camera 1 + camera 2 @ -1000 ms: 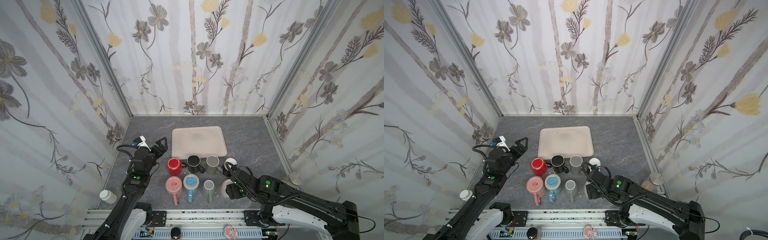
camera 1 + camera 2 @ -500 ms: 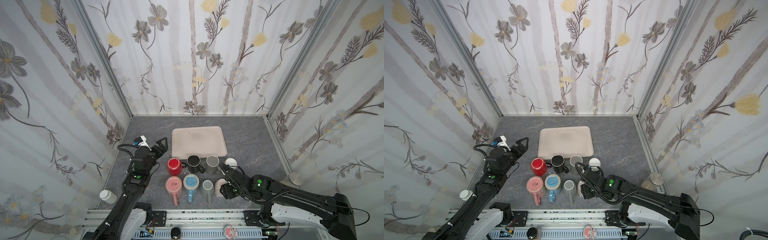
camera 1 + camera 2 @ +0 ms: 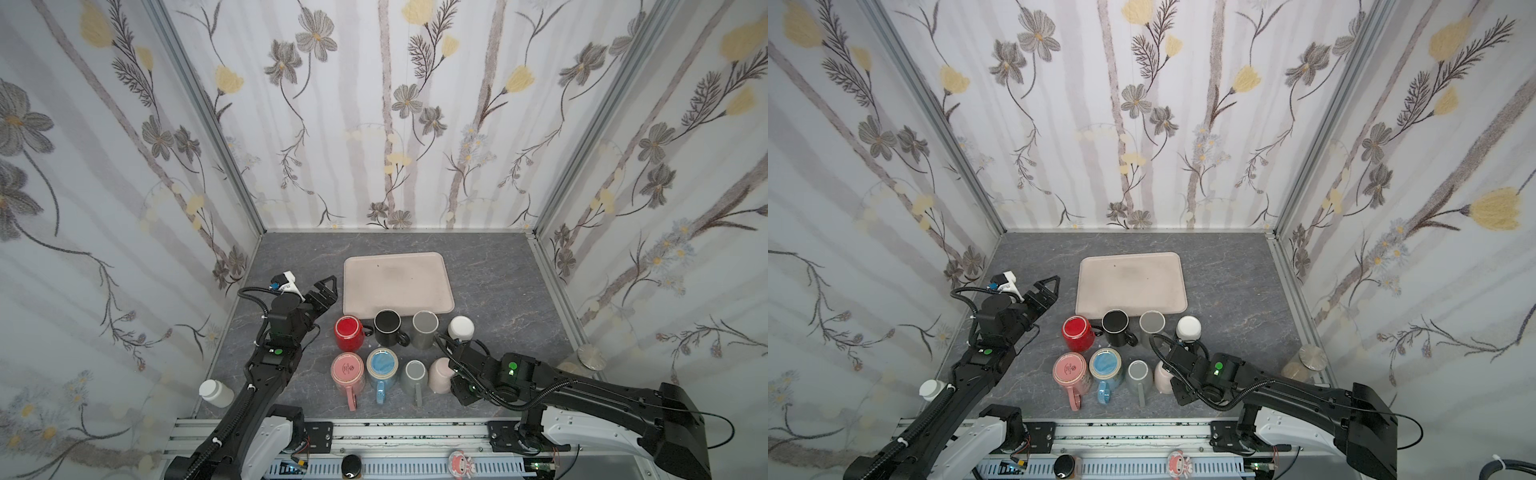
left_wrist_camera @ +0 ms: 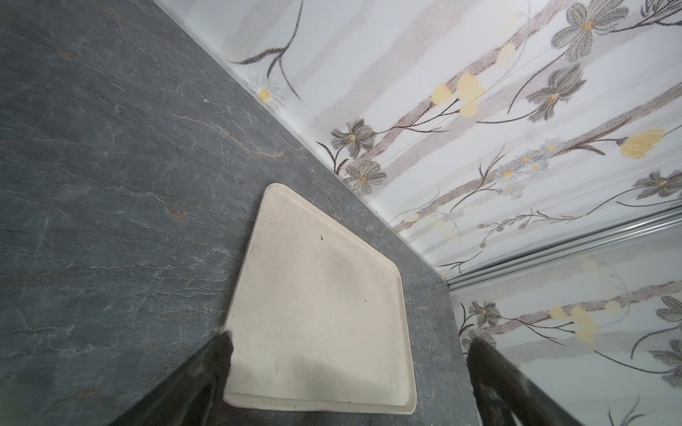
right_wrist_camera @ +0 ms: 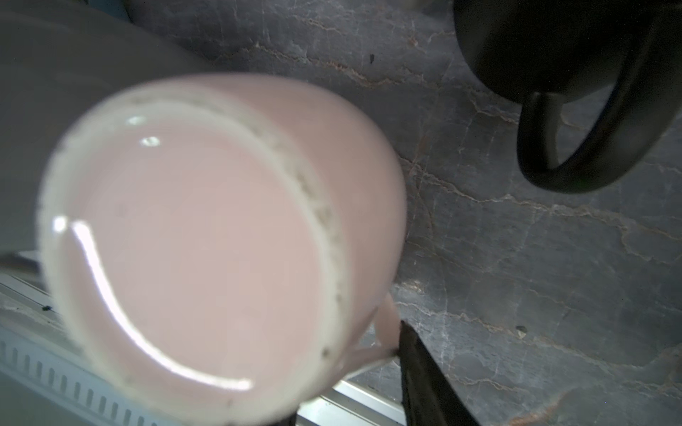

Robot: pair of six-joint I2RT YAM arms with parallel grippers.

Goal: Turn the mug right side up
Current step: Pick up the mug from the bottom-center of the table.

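Although the pale pink mug [image 3: 439, 373] sits against the right gripper [image 3: 454, 376], one finger touching its handle, a clamp cannot be confirmed; the left gripper [image 3: 326, 289] stands spread.

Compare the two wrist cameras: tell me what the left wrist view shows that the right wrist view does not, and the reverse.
Left wrist only: the beige tray, the floral walls, and two spread gripper fingers holding nothing. Right wrist only: the base of the pale pink mug close up, the black mug with its handle, the front rail, and one gripper finger at the pink mug's handle. Both: the grey veined tabletop.
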